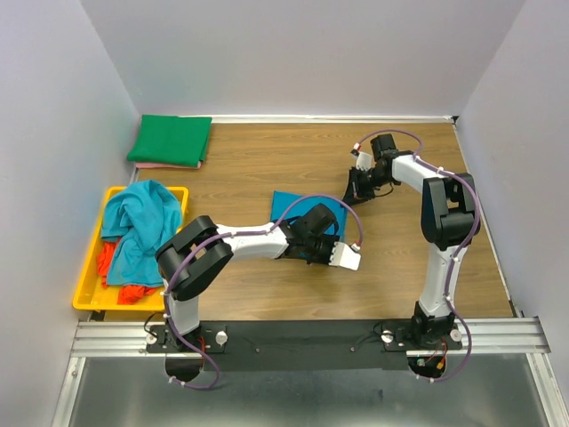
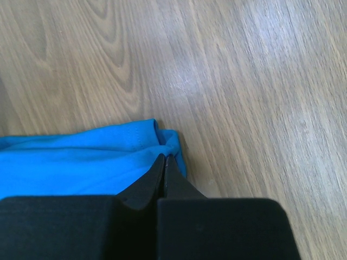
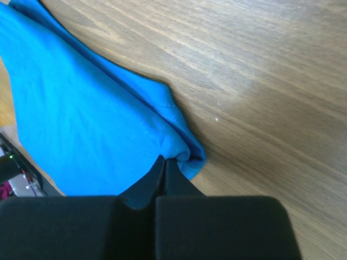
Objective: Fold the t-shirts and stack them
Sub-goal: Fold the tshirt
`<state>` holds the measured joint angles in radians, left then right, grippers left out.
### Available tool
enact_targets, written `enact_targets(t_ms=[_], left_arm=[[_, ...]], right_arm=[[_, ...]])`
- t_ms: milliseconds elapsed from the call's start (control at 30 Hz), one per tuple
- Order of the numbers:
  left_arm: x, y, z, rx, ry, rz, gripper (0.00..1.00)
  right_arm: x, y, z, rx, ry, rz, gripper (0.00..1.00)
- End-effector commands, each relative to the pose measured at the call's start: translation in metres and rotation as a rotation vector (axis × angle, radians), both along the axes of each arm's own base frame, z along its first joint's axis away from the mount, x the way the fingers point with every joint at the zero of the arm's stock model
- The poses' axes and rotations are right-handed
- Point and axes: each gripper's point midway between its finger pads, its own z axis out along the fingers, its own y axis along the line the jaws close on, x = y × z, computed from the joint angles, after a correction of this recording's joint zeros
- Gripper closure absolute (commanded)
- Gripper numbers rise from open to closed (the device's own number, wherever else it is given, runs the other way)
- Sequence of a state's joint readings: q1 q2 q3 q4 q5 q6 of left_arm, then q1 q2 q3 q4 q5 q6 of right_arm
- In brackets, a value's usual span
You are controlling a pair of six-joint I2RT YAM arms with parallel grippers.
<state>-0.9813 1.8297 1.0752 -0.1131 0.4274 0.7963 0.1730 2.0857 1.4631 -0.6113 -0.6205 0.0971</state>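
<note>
i see the left gripper (image 2: 165,161) clamped shut on a corner of the blue t-shirt (image 1: 285,205), its two black fingers pinching the folded hem down at the table (image 1: 258,160). the right gripper (image 3: 165,162) is likewise closed on another bunched corner of blue cloth, which spreads away from it across the wood. from above, that shirt lies in the middle of the table, mostly hidden under my left arm. a green t-shirt (image 1: 171,140) sits folded at the far left corner, on top of something pinkish i can't make out. the yellow tray (image 1: 87,292) at the left edge holds a crumpled teal t-shirt (image 1: 142,222) over an orange-red t-shirt (image 1: 133,292).
</note>
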Motion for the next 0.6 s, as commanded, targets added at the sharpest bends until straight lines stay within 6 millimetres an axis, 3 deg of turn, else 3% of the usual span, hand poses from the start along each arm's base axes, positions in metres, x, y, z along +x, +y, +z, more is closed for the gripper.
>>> enact_targets(t_ms=[0,300,467,567], left_arm=[[-0.012,0.003,-0.003,-0.003,0.027,-0.042,1.0],[-0.021,-0.001,0.002,-0.017,0.024,-0.086,1.0],[-0.015,-0.019,0.041,-0.116,0.006,-0.07,1.0],[-0.017,-0.025,0.057,-0.153,0.007,-0.085,1.0]], right_arm=[[0.012,-0.003,0.003,-0.031,-0.063,-0.018,1.0],[0.037,-0.007,0.001,-0.059,-0.124,-0.055,0.99],[0.038,-0.005,0.009,-0.044,-0.135,-0.065,0.99],[0.038,-0.008,0.003,-0.06,-0.131,-0.063,1.0]])
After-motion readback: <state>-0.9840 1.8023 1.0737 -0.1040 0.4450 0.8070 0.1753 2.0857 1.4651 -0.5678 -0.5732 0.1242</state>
